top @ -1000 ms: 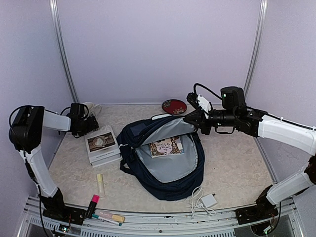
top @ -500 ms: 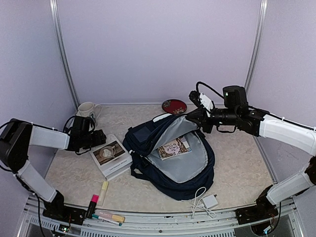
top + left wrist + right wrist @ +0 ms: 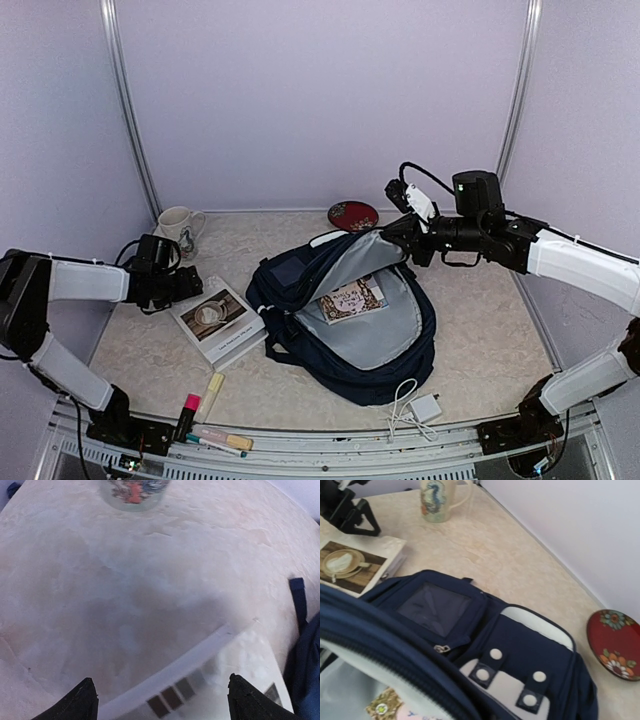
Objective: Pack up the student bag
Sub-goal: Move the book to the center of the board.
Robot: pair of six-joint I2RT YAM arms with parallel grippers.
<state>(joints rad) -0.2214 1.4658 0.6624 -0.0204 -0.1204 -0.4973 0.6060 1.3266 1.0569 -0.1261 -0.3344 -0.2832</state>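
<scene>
Left gripper (image 3: 160, 680): the jaws are spread wide and hold nothing. The white edge of the books (image 3: 218, 322) lies just under and in front of them.

Right gripper (image 3: 413, 246): the jaws are pressed together on the upper flap of the student bag (image 3: 350, 330). They keep the flap lifted, so the mouth stands open.

What changed: in the last second the books have slid toward the near edge of the worktop (image 3: 480, 330) and turned a little. The left arm has stayed at the same height and followed them, and its jaws have opened somewhat more. The small patterned book (image 3: 350, 298) inside the bag now lies at a slant.

Meaning for the task: it seems the books were nudged into a better place for a grasp (this is only my reading). One book is already in the bag, and the stack is probably the next thing to go in.

Bag and left jaws: the bag lies in the middle of the worktop, to the right of these jaws and apart from them. The books are between. In the left wrist view, its dark side and one strap show at the right border.

Bag and right jaws: touching, at the far right rim of the opening.

Further out: a mug (image 3: 178, 222) stands behind the left gripper and a red plate (image 3: 352, 214) behind the bag. A white charger (image 3: 422, 406) with its cable lies in front of the bag, and some pens (image 3: 200, 405) lie at the near left edge.
</scene>
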